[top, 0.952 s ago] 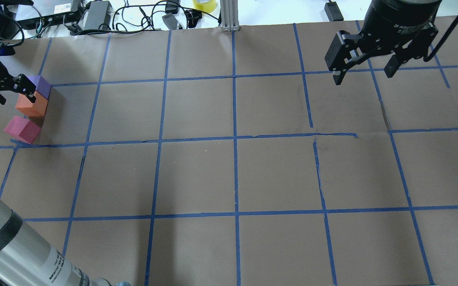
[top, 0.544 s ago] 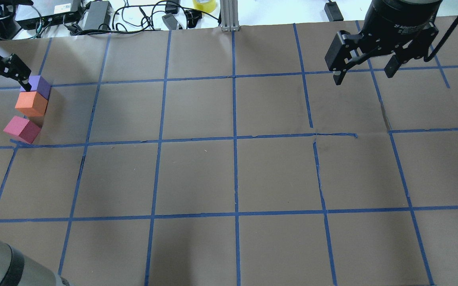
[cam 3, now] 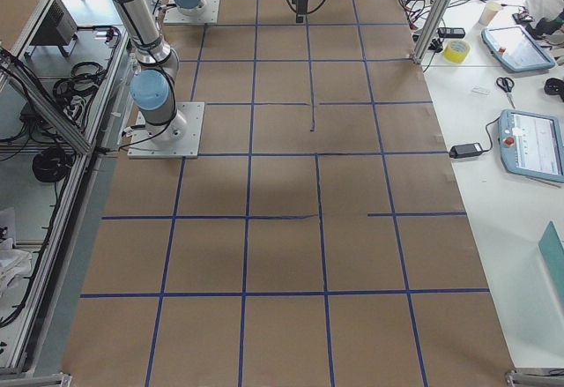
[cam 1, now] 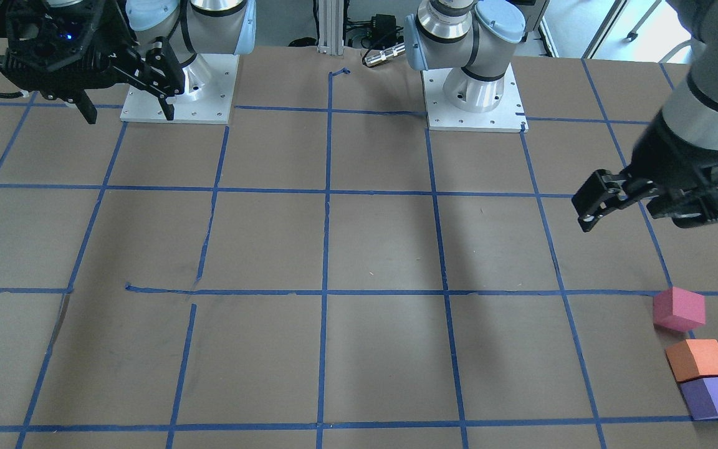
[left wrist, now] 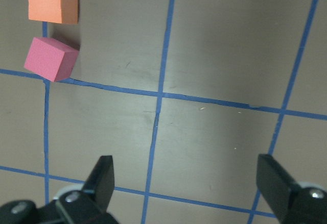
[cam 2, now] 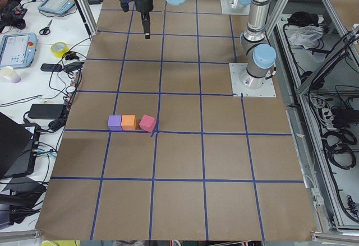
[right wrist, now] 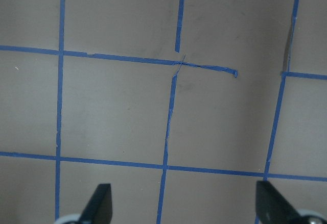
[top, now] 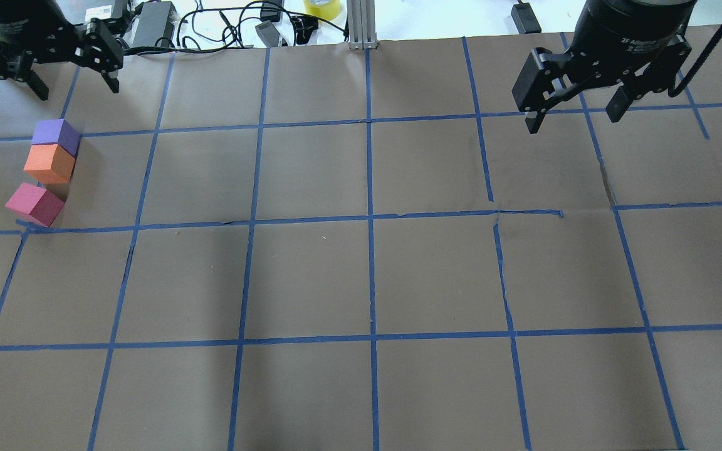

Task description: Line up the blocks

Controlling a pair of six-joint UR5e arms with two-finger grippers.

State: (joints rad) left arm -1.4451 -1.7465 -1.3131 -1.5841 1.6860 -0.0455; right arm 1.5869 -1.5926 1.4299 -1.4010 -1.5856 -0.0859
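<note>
Three cubes lie in a row at the table's left side. The purple block (top: 55, 134) touches the orange block (top: 49, 163). The pinkish-red block (top: 34, 203) sits a small gap nearer, turned a little, on a tape line. They also show in the front view as purple (cam 1: 714, 398), orange (cam 1: 697, 360) and pinkish-red (cam 1: 679, 308). My left gripper (top: 78, 88) is open and empty, raised beyond the purple block. Its wrist view shows the orange block (left wrist: 52, 2) and the pinkish-red block (left wrist: 48, 58). My right gripper (top: 572, 122) is open and empty, high over the table's right side.
The brown paper table cover (top: 361, 275) carries a blue tape grid. Cables, power bricks and a yellow tape roll (top: 322, 7) lie past the far edge, beside an aluminium post (top: 361, 25). The two arm bases (cam 1: 474, 93) stand at the robot's side.
My left gripper has moved up and away from the purple block, toward the far edge, and its arm has left the near-left corner. The blocks and the right arm have not moved.
</note>
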